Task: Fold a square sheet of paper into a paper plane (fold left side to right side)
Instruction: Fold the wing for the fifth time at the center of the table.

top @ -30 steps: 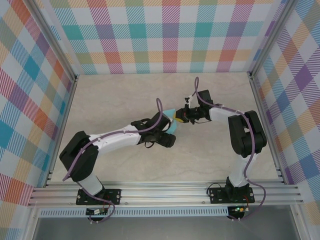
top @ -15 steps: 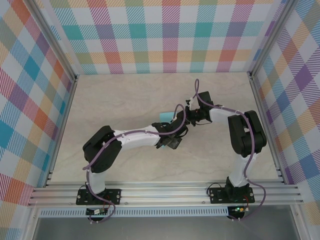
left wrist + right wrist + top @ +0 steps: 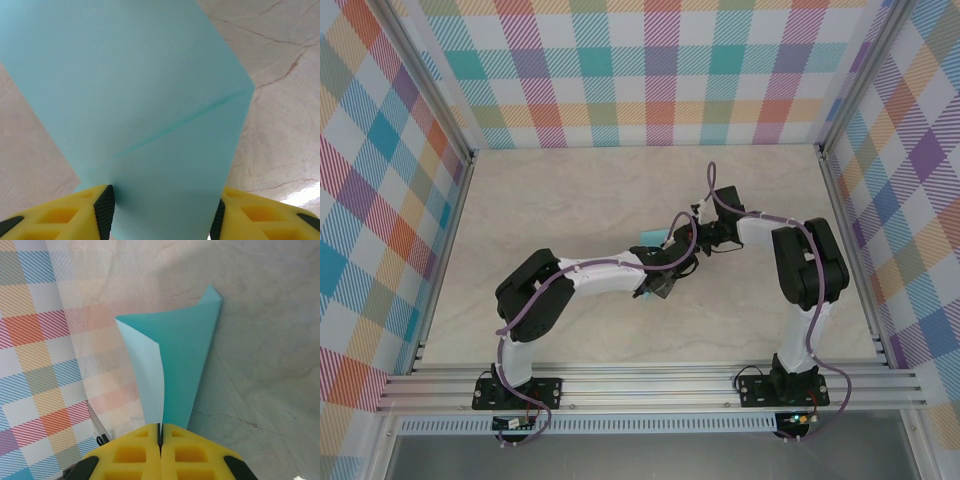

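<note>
Plaid walls at 9, 12 and 3 o'clock, alu rail at 6, boxing in marble-look table. Bare top and free room from 9 through 12 to 2 o'clock, plus a strip at 6 between the arm bases. L arm in from 7 o'clock, R arm in from 5, elbow close to the 3 o'clock wall, wrists meeting just 12-side of table ctr. Square sheet of paper there, a turquoise sliver peeking out at 12 of the L wrist, well clear of every wall. L wrist cam: sheet flat-ish, crease running 8 to 2 o'clock, sharp corner at 3; L gripper spread, sheet filling the gap pad to pad, contact w/ the edges can't tell. R wrist cam: sheet w/ pale flap curled up on its 9 side, tip at 1 o'clock, long edge lifted off table; R gripper pressed together, pinching the narrow end of the sheet in the seam.
</note>
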Robot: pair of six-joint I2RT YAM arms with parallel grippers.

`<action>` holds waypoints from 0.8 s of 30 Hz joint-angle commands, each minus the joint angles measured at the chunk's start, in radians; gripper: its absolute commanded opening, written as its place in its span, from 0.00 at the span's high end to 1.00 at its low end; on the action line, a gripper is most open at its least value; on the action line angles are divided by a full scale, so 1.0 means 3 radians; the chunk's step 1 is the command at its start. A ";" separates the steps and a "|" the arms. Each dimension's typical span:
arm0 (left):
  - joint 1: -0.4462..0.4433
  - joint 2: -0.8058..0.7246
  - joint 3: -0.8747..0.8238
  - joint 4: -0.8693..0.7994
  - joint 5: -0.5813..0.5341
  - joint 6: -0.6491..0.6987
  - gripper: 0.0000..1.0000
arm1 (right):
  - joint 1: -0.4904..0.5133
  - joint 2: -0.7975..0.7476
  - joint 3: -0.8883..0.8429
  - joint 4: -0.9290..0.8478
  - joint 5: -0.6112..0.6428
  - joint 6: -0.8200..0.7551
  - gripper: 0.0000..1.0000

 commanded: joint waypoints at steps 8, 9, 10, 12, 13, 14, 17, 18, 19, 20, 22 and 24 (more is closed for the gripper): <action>-0.0041 0.0125 0.0079 -0.0064 -0.0118 -0.0015 0.62 | 0.0007 0.0085 -0.0004 -0.0095 -0.0059 -0.0092 0.86; -0.0041 0.0121 0.0079 -0.0069 -0.0124 -0.0024 0.63 | 0.0009 0.0080 -0.0003 -0.0094 -0.0071 -0.0093 0.84; -0.0035 0.0121 0.0073 -0.0072 -0.0134 -0.0037 0.65 | 0.0003 0.0075 0.0002 -0.0106 -0.0072 -0.0102 0.82; -0.0017 0.0116 0.0059 -0.0069 -0.0118 -0.0063 0.68 | 0.0002 0.0028 0.0011 -0.0128 -0.0056 -0.0128 0.78; -0.0007 0.0106 0.0044 -0.0058 -0.0102 -0.0077 0.69 | 0.0000 0.0003 0.0013 -0.0148 -0.0039 -0.0145 0.78; 0.0008 0.0093 0.0029 -0.0041 -0.0073 -0.0090 0.71 | -0.0004 -0.0033 0.0018 -0.0189 -0.0002 -0.0176 0.77; 0.0044 0.0057 -0.0015 0.0006 0.0006 -0.0127 0.75 | -0.0041 -0.0147 0.0018 -0.0317 0.0104 -0.0267 0.72; 0.0058 0.0044 -0.0038 0.0028 0.0040 -0.0140 0.76 | -0.0061 -0.0188 0.0013 -0.0359 0.0133 -0.0303 0.70; 0.0068 0.0037 -0.0050 0.0047 0.0079 -0.0153 0.76 | -0.0076 -0.0222 0.0004 -0.0397 0.0158 -0.0334 0.69; 0.0090 0.0022 -0.0067 0.0063 0.0109 -0.0176 0.77 | -0.0101 -0.0265 -0.0011 -0.0431 0.0195 -0.0365 0.69; 0.0131 -0.0019 -0.0121 0.0126 0.0186 -0.0220 0.78 | -0.0150 -0.0338 -0.0072 -0.0460 0.0251 -0.0404 0.68; 0.0198 -0.0096 -0.0203 0.0224 0.0312 -0.0281 0.79 | -0.0209 -0.0436 -0.0165 -0.0465 0.0298 -0.0430 0.66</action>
